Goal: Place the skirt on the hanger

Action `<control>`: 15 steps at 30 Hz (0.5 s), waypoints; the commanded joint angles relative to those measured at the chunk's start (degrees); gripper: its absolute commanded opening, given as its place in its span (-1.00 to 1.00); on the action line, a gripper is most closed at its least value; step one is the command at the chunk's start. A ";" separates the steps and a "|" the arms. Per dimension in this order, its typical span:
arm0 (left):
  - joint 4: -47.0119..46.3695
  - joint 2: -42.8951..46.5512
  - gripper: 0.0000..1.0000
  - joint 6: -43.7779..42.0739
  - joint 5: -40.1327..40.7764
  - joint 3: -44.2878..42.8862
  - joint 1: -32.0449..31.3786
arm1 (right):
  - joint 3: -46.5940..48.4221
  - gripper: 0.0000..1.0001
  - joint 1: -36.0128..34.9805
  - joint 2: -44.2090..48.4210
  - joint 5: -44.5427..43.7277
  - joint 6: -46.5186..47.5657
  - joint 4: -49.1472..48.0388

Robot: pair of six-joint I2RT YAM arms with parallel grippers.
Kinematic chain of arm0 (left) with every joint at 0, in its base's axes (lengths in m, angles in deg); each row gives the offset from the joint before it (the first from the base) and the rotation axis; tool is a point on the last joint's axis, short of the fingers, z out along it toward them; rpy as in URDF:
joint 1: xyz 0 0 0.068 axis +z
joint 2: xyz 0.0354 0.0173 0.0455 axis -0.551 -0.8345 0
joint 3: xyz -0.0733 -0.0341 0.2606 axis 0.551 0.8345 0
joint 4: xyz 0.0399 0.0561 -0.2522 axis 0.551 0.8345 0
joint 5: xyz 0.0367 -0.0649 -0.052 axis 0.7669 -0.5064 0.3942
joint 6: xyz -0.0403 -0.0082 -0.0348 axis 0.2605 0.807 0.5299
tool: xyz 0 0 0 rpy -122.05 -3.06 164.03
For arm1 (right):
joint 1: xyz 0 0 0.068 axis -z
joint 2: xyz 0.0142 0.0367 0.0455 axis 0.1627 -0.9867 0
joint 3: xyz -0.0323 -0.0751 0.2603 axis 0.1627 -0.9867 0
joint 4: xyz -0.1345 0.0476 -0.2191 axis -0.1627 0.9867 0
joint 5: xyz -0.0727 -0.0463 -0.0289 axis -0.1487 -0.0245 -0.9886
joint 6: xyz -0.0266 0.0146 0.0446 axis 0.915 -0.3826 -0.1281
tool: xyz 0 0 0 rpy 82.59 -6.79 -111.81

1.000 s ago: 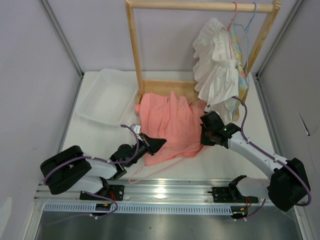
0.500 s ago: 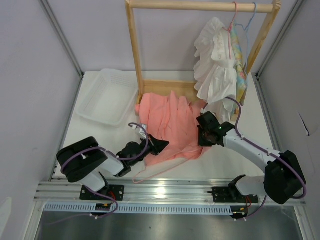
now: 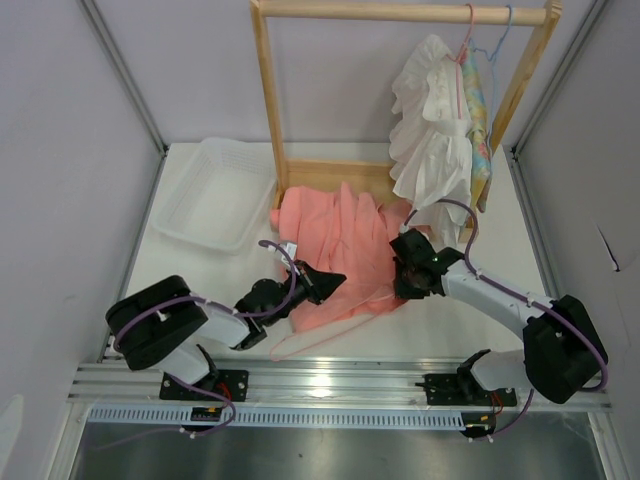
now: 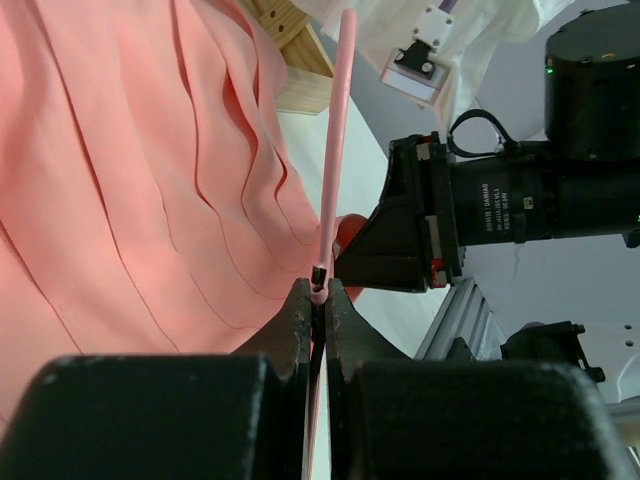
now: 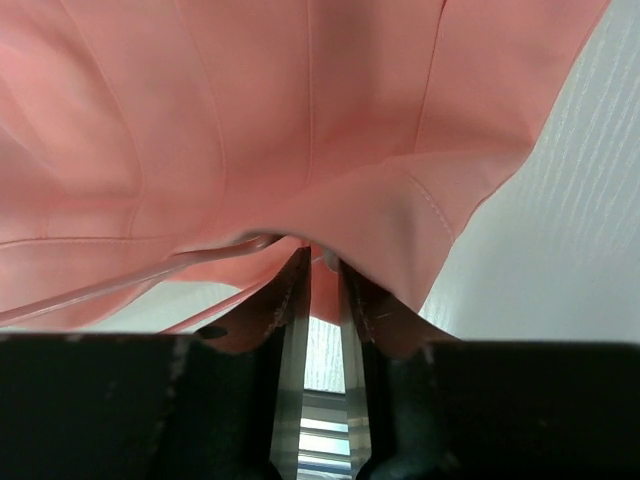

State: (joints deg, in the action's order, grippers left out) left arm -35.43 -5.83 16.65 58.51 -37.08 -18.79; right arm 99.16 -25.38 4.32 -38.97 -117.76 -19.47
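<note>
The salmon-pink pleated skirt (image 3: 340, 245) lies spread on the table in front of the wooden rack. My left gripper (image 3: 335, 279) is at the skirt's near left edge, shut on the thin pink hanger (image 4: 336, 150); its wire runs up from between the fingertips (image 4: 320, 290). Part of the hanger (image 3: 300, 345) trails on the table under the skirt's hem. My right gripper (image 3: 403, 282) is at the skirt's near right edge. Its jaws stand a little apart (image 5: 322, 262), the skirt's hem (image 5: 380, 215) draped over their tips, with a hanger wire (image 5: 150, 275) just to the left.
A clear plastic basket (image 3: 215, 195) sits at the back left. The wooden rack (image 3: 266, 100) stands behind the skirt, bearing a white ruffled garment (image 3: 430, 130), a pastel patterned garment (image 3: 478, 110) and a blue hanger (image 3: 503, 40). A metal rail (image 3: 340, 385) runs along the near edge.
My left gripper has carried the hanger right and further onto the skirt. My right gripper has lowered slightly at the hem and its jaws have parted.
</note>
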 commanded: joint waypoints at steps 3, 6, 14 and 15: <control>-15.39 3.09 -1.00 -1.47 -0.56 -0.16 -0.42 | 0.03 -0.24 -0.24 0.57 -2.03 -1.27 -0.85; -17.76 2.74 -1.00 -1.47 -1.53 0.63 -0.42 | 1.17 0.09 -0.33 1.28 -2.55 -1.09 0.20; -21.55 0.28 -1.00 -0.33 -1.88 1.17 -0.42 | 1.71 0.41 -0.24 3.12 -4.92 -1.97 1.08; -21.55 0.36 -1.00 -0.42 -1.88 1.16 -0.42 | 1.79 0.42 -0.24 3.47 -5.36 -2.15 0.99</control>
State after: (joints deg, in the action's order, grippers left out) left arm -35.45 -5.35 16.17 57.40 -36.07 -18.94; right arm 98.94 -25.46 5.39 -41.00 -119.11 -18.57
